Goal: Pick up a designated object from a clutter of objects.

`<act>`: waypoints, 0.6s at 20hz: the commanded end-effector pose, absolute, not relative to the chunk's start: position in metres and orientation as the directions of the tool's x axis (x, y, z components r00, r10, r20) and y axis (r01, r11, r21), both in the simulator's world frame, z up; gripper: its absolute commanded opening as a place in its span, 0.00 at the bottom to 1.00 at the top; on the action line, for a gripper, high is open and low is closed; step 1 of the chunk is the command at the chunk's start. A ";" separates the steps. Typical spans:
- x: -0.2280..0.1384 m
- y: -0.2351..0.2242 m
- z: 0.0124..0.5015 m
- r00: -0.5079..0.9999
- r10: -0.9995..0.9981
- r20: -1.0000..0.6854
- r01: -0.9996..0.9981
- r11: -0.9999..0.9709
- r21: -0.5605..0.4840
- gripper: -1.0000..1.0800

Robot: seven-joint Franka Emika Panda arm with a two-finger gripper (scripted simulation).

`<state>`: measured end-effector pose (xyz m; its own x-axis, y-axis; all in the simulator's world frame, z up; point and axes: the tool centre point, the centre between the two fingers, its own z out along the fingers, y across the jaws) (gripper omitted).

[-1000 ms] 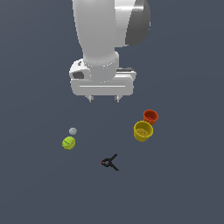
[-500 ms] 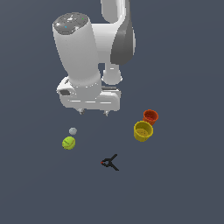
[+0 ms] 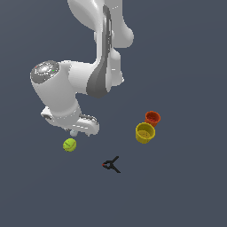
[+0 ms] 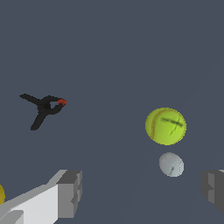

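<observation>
The designated object, a yellow-green ball with dark seam lines, lies on the dark floor toward the exterior view's left. In the wrist view the ball sits just beyond a small pale grey sphere. My gripper hovers just above and beside the ball, apart from it. In the wrist view the gripper is open, and its grey fingers stand wide apart with nothing held. The clutter also holds a black clamp with a red tip, a yellow cup and an orange-red cup.
The grey sphere peeks out under the hand's edge, close to the ball. The clamp lies well off to the side of the ball. Both cups stand together toward the exterior view's right. The floor is plain dark grey.
The arm has swung toward the exterior view's left and come down, so the hand now hangs just over the grey sphere and the ball. The objects have not moved.
</observation>
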<state>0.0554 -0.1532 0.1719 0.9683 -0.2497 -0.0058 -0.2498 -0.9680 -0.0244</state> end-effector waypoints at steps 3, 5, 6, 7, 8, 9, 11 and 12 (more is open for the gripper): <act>0.059 -0.187 0.136 0.954 -0.301 -0.003 -0.301 -0.953 -0.015 0.96; 0.059 -0.199 0.124 0.948 -0.318 -0.002 -0.318 -0.948 -0.011 0.96; 0.059 -0.204 0.118 0.945 -0.326 -0.002 -0.326 -0.945 -0.010 0.96; 0.059 -0.208 0.113 0.943 -0.333 -0.001 -0.333 -0.943 -0.008 0.96; 0.059 -0.212 0.109 0.941 -0.338 -0.001 -0.338 -0.941 -0.006 0.96; 0.059 -0.216 0.105 0.939 -0.344 -0.001 -0.344 -0.939 -0.005 0.96; 0.058 -0.222 0.098 0.936 -0.352 0.000 -0.352 -0.936 -0.003 0.96; 0.058 -0.224 0.096 0.935 -0.355 0.000 -0.355 -0.935 -0.002 0.96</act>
